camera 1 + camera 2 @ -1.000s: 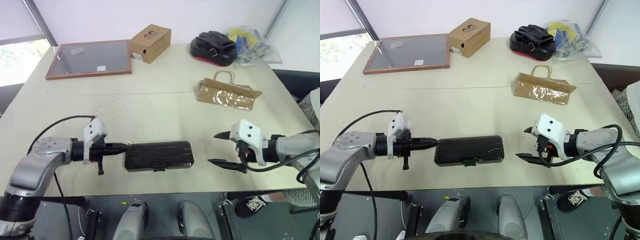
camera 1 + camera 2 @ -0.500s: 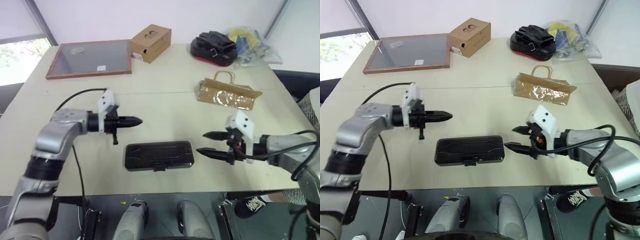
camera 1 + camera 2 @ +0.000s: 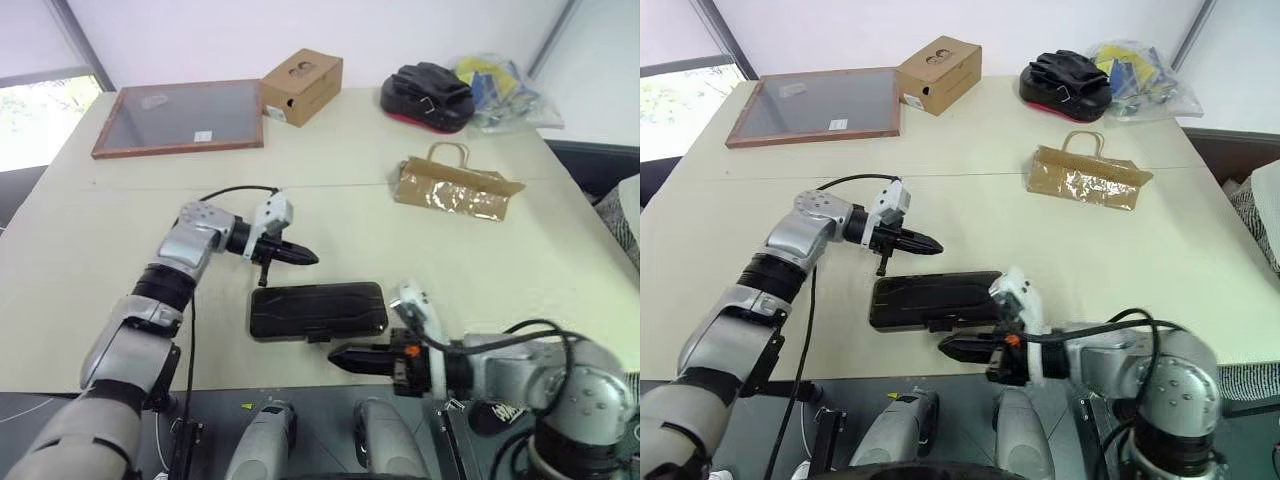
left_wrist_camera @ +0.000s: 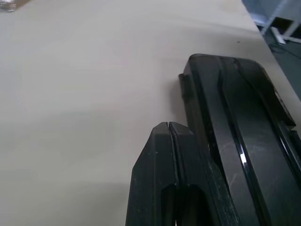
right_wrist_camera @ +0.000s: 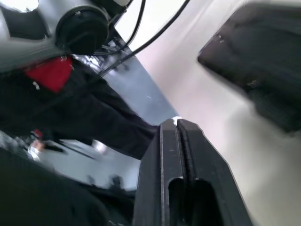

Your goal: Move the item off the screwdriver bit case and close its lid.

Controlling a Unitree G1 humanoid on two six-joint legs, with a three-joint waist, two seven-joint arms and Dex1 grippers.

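2 shut grippers [image 3: 308,259] [image 3: 338,356] flanking closed case [image 3: 318,311]

A plain test room or lab: a pale beige surface [image 3: 330,210] stands against bare white walls with a window at one side. Scattered across it are unrelated props, a wood-framed glass panel [image 3: 180,118], a cardboard box [image 3: 301,85] and a black pouch [image 3: 428,95].
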